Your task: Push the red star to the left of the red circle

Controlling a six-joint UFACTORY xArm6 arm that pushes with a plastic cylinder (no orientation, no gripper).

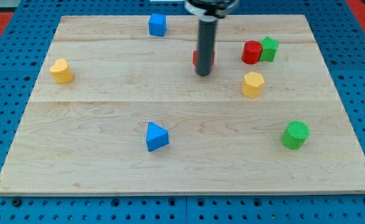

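Observation:
The red star (196, 58) lies at the upper middle of the wooden board, mostly hidden behind my rod; only red slivers show at both sides of the rod. My tip (203, 74) rests on the board just below the star, touching or nearly touching it. The red circle (251, 52), a short cylinder, stands to the view's right of the star, with a gap of bare wood between them. A green star (269, 48) touches the red circle's right side.
A yellow hexagon block (252, 84) sits below the red circle. A green cylinder (295, 134) is at lower right. A blue cube (157, 25) is at the top, a blue triangle (157, 137) at lower middle, a yellow heart (61, 71) at left.

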